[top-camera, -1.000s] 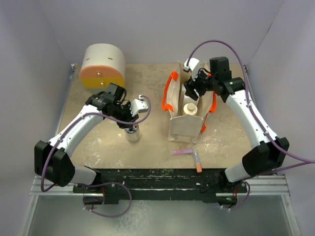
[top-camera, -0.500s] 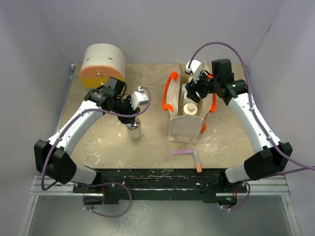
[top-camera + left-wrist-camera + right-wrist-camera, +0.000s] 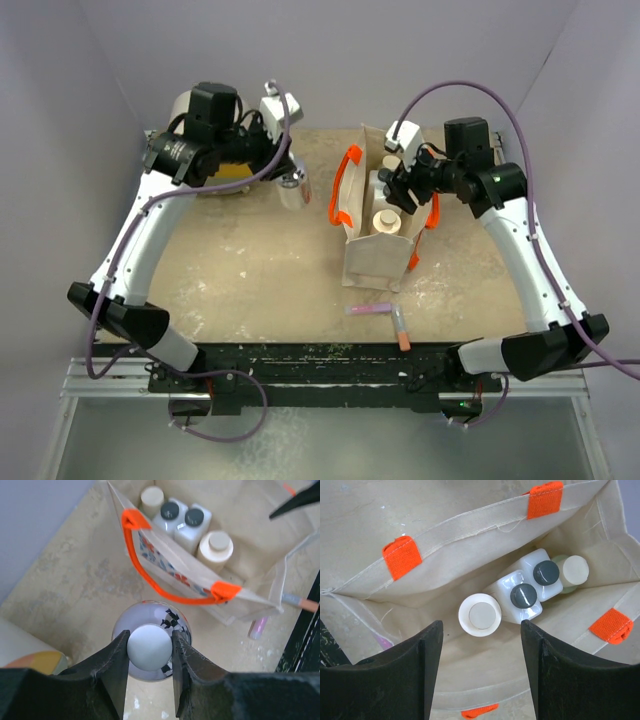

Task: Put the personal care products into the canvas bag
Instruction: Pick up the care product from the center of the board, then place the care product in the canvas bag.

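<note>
My left claw (image 3: 149,648) is clenched on the white cap (image 3: 149,645) of the grey bottle (image 3: 150,616), one finger on each side of it. The bottle hangs upright under my fingers (image 3: 116,666), over the table (image 3: 75,580). It is just beside the bag (image 3: 170,562), on the side of the near orange handle (image 3: 165,592). From above, this claw (image 3: 285,172) sits between the drawer box (image 3: 182,105) and the bag (image 3: 372,262), with the bottle (image 3: 294,190) below it and apart from both.

My right claw (image 3: 481,647) is released and grasps nothing. Its two fingers (image 3: 427,675) stand wide apart over the bag's open mouth, pointing down into it. In the overhead view it (image 3: 400,186) hovers above the far right part of the bag.

Inside the bag (image 3: 445,545) four products stand upright in a row. The jar (image 3: 480,615) is nearest my right claw. Next come two white bottles (image 3: 521,602) with black caps, touching each other. Last is the green bottle (image 3: 572,571), in the corner.

On the table in front of the bag lie a pink tube (image 3: 368,310) and, just beside it, an orange-tipped tube (image 3: 400,328).
</note>
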